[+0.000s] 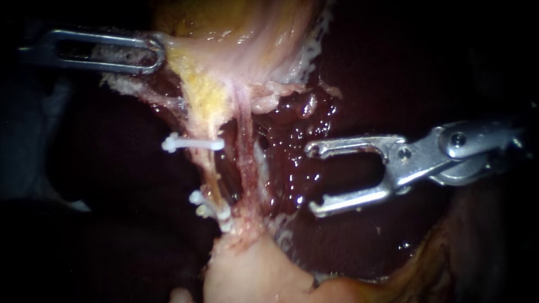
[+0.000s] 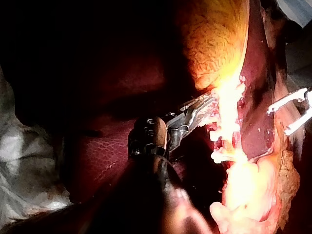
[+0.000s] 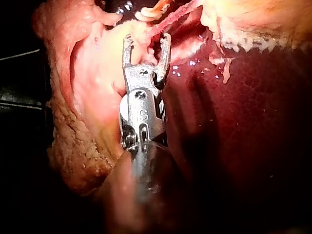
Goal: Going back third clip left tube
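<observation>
1. My right instrument (image 1: 311, 179) comes in from the right. Its pincer is spread wide and empty, with no clip and no tissue between the two halves.
2. The left tube (image 1: 210, 168) runs up and down the endoscope view as a thin yellowish strand. It carries an upper clip (image 1: 191, 145) set crosswise and a lower pair of clips (image 1: 209, 209) close together.
3. The relation that matters: the tube lies straight ahead of the open pincer, to its left, with its long axis across my shaft's line. The right tube (image 1: 245, 160) stands between them, near the tips but apart from them. I judge a retreat along the shaft, rightward, would clear both.
4. My left instrument (image 1: 106, 51) is clamped on the pale tissue (image 1: 185, 50) above the tubes, keeping them stretched. It is occupied, so the right one is free to move.
5. The right wrist view shows the spread tips just short of a white clip, though I cannot tell their height over the wet liver (image 1: 292, 140). The left wrist view shows the clamp, but the glare hides the tubes.
</observation>
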Controlling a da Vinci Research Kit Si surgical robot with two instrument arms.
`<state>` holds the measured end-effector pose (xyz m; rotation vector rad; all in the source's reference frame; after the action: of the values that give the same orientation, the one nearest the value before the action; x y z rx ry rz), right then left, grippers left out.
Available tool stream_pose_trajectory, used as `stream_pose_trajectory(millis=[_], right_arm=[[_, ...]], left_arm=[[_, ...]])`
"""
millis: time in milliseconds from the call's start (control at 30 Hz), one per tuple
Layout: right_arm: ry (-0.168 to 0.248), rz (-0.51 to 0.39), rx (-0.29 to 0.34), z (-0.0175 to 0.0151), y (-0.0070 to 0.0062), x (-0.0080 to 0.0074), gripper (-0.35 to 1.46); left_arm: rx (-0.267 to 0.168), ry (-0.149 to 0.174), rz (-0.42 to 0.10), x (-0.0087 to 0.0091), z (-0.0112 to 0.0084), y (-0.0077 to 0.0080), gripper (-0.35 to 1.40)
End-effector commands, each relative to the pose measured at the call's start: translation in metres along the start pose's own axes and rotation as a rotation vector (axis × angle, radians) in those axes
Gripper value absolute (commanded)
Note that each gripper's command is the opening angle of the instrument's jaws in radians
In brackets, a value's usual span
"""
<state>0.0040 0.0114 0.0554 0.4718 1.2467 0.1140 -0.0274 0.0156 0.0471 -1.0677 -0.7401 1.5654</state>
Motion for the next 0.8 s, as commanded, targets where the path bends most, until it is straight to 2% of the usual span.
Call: stream_pose_trajectory(millis=[33,233,467,800], right_arm=[[-0.001,-0.001,-0.006,-0.0003,0.0001,0.0001,0.48],[-0.008,-0.007,-0.029,-0.0011,0.0003,0.0003,0.48],[-0.008,-0.007,-0.029,-0.0012,0.0002,0.0002,0.48],[-0.008,-0.007,-0.03,-0.0013,0.0003,0.0002,0.48]], left_arm=[[0.0,-0.001,0.0,0.0,0.0,0.0,-0.35],[0.001,0.001,0.001,0.0001,0.0006,-0.0004,-0.35],[0.008,0.007,0.007,-0.0002,0.0027,-0.0015,-0.35],[0.021,0.018,0.015,-0.0013,0.0054,-0.0023,-0.35]])
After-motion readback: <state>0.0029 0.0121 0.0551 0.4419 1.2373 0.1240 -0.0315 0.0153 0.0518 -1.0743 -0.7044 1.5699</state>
